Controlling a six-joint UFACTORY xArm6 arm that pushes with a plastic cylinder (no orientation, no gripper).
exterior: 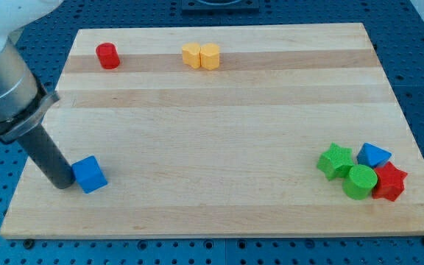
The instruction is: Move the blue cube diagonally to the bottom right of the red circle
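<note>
The blue cube sits on the wooden board near the view's bottom left. The red circle, a short red cylinder, stands near the view's top left, far above the cube. My tip is at the end of the dark rod, touching or nearly touching the blue cube's left side.
Two yellow blocks stand side by side at the view's top centre. At the bottom right a green star, a blue triangular block, a green cylinder and a red star cluster together. The board's edge runs just left of my tip.
</note>
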